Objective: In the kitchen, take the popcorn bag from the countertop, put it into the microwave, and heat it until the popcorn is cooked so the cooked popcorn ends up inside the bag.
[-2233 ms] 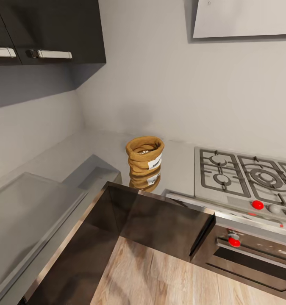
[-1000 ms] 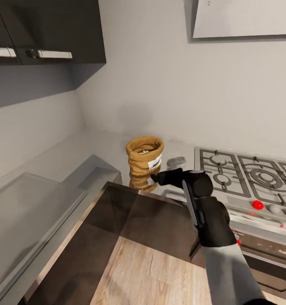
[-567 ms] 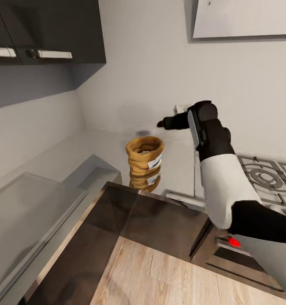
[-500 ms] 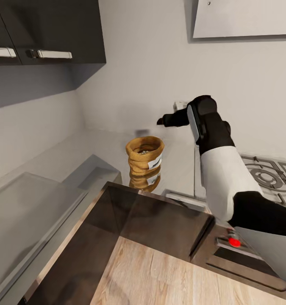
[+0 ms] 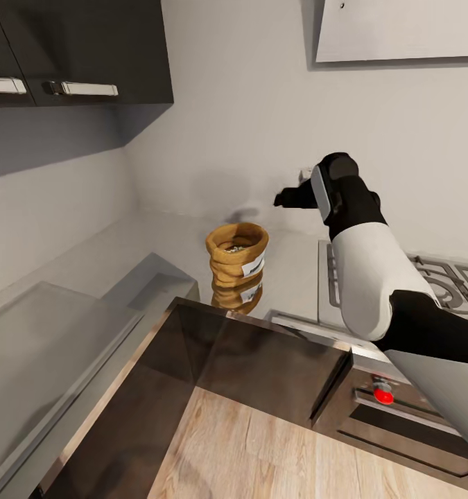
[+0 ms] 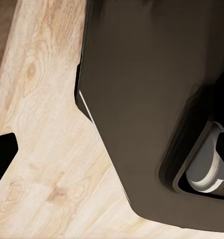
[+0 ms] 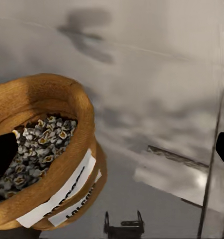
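The squat tan-brown paper popcorn bag (image 5: 237, 254) with rolled, ribbed sides and a small white label stands upright on the glossy grey countertop (image 5: 123, 249), close to the inner corner of the L-shaped run and mirrored in the shiny surface. Its mouth is open; in the right wrist view the popcorn bag (image 7: 40, 149) shows pale kernels heaped inside. To its right on the same surface lies the steel gas hob with dark grates (image 5: 435, 274), and below that an oven front with a red knob (image 5: 380, 395).

The right gripper (image 5: 288, 199) hangs above the bag and off to the hob side, well apart from it, holding nothing. In the right wrist view 2 dark fingertips sit at opposite edges of the picture, so its jaws stand spread wide. The left wrist view faces my own dark base over pale wood flooring (image 6: 37, 149); I cannot tell how that gripper's jaws stand.

The risk, I judge, lies in the descent: the sack is soft and open-topped, so coming down off-centre could tip it and scatter kernels, while a hard squeeze on the rolled rim could crumple it or let it slip.
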